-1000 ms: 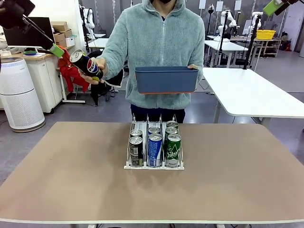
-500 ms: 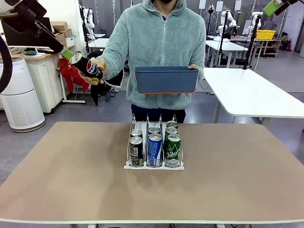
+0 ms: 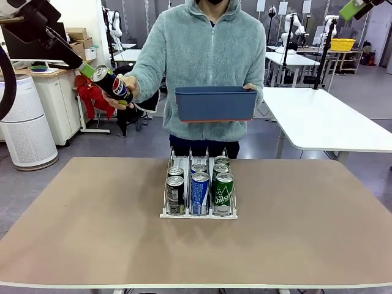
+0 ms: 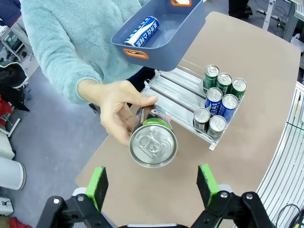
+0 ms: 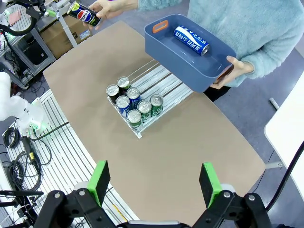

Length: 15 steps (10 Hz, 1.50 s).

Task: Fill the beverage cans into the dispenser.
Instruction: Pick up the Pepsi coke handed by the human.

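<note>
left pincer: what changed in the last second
The left pincer moved in toward the dark can in the person's hand, jaws open, nothing gripped. The tub, dispenser, its cans and the right pincer stayed put.

Front view: tub (image 3: pixel 214 103) wall hides contents; right fingers (image 3: pixel 351 10) cut by top edge.
</note>
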Each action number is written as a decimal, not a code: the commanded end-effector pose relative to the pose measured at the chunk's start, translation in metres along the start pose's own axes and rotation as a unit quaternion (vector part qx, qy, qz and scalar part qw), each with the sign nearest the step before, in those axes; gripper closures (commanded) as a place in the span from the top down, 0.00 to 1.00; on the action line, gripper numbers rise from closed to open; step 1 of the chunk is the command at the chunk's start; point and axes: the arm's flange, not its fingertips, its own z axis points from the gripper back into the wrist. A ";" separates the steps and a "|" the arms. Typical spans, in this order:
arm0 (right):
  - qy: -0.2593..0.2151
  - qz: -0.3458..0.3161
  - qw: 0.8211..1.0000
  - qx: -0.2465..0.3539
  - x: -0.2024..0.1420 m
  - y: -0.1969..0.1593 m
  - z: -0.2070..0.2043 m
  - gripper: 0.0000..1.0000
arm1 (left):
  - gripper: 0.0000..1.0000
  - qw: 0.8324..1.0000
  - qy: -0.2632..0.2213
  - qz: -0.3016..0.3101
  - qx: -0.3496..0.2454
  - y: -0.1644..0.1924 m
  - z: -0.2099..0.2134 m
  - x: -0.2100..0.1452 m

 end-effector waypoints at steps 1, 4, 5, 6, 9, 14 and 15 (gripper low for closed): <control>0.001 0.003 1.000 0.005 -0.003 0.002 -0.002 1.00 | 1.00 1.000 -0.012 -0.014 -0.002 0.015 -0.017 -0.001; 0.001 0.003 1.000 0.005 -0.003 0.002 -0.002 1.00 | 1.00 1.000 -0.013 -0.019 -0.007 0.021 -0.033 0.009; 0.001 0.003 1.000 0.005 -0.003 0.002 -0.002 1.00 | 1.00 1.000 -0.013 -0.023 -0.009 0.024 -0.035 0.006; 0.001 0.003 1.000 0.005 -0.003 0.002 -0.002 1.00 | 1.00 1.000 -0.014 -0.019 -0.007 0.026 -0.043 0.009; 0.001 0.003 1.000 0.005 -0.003 0.002 -0.002 1.00 | 1.00 0.999 -0.019 -0.023 -0.018 0.033 -0.050 0.008; 0.001 0.003 1.000 0.005 -0.003 0.002 -0.002 1.00 | 1.00 0.999 -0.025 -0.013 -0.027 0.036 -0.064 0.011; 0.001 0.003 1.000 0.005 -0.003 0.002 -0.002 1.00 | 1.00 0.999 -0.023 -0.014 -0.029 0.037 -0.065 0.009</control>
